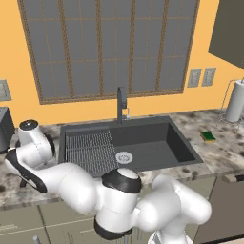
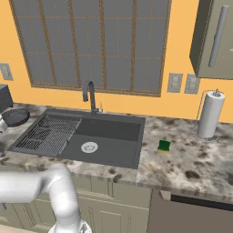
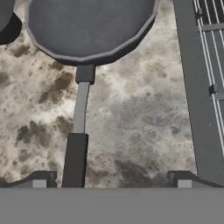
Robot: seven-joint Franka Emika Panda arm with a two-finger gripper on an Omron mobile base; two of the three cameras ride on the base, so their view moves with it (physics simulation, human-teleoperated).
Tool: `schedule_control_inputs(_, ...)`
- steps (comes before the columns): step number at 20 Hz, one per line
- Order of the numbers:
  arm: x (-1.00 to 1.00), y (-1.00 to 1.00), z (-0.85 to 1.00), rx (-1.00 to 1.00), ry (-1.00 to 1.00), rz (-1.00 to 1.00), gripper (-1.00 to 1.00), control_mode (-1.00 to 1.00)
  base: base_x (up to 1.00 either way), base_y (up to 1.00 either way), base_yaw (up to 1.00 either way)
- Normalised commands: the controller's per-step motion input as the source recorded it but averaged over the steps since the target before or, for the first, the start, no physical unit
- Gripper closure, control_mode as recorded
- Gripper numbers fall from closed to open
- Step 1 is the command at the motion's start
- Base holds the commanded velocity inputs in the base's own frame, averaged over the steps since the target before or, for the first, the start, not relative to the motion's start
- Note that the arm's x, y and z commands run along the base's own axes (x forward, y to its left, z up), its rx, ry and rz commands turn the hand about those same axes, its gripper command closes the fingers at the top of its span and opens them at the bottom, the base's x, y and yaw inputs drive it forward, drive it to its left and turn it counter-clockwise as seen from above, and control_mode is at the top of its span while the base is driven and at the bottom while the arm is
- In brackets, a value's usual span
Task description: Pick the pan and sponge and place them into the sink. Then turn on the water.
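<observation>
Spread pincer [image 3: 111, 179] above speckled stone counter [image 3: 131, 113], beside round grey pan [image 3: 89, 26].

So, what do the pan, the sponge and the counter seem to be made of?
Pan: probably matte dark metal, with an even grey surface and a black handle grip on a grey neck.
Sponge: likely foam with a scouring layer, yellow under a green top.
Counter: looks like polished stone, mottled beige and brown.

Arm [image 1: 71, 181]: glossy white, built of thick rounded segments with bulbous elbows. Joints carry black bands and dark caps; one grey-topped cap at the far end. Fingers [image 3: 39, 179]: small, dark, blocky tips with paler grey faces.
</observation>
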Motion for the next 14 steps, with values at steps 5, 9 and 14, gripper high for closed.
schedule_control_inputs(5,0.31,0.14,-0.28,0.0,0.0,0.0,-1.0,-1.0,0.0,0.0,0.0)
schedule_control_inputs(9,0.36,0.18,-0.17,0.0,0.0,0.0,-1.0,-1.0,0.0,0.0,0.0)
schedule_control_inputs(14,0.3,0.26,-0.15,0.0,0.0,-0.01,-1.0,-1.0,0.0,0.0,0.0)
